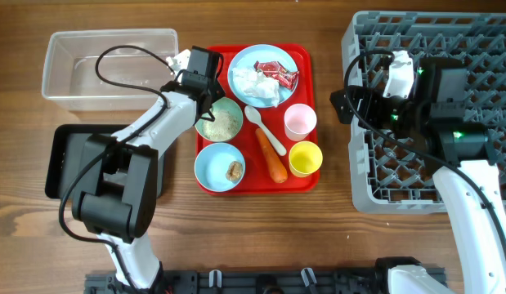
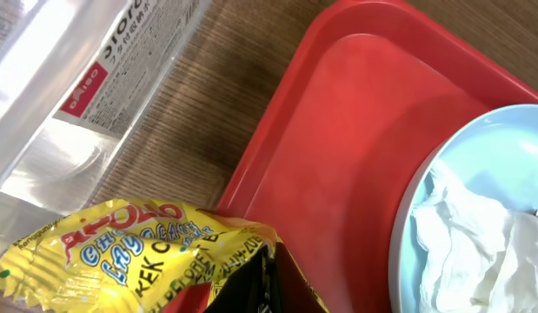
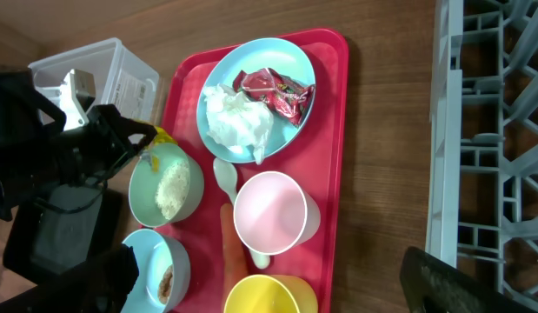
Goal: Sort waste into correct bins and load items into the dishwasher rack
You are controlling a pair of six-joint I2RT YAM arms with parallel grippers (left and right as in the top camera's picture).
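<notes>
My left gripper (image 1: 203,98) is shut on a yellow wrapper (image 2: 138,252) at the red tray's far-left corner, beside the clear tub (image 1: 109,61). The pale blue plate (image 1: 263,73) holds white tissue (image 1: 254,80) and a red wrapper (image 1: 279,73). One bowl (image 1: 219,121) holds rice. Another bowl (image 1: 220,166) holds a brown lump (image 1: 234,170). The carrot (image 1: 271,155), white spoon (image 1: 265,129), pink cup (image 1: 300,121) and yellow cup (image 1: 306,158) lie on the tray. My right gripper (image 1: 342,104) is open and empty, at the left edge of the grey rack (image 1: 432,106).
The red tray (image 1: 311,57) sits mid-table between the tub and the rack. The black tray (image 1: 69,159) lies at the left, partly under my left arm. Bare wood runs along the front edge.
</notes>
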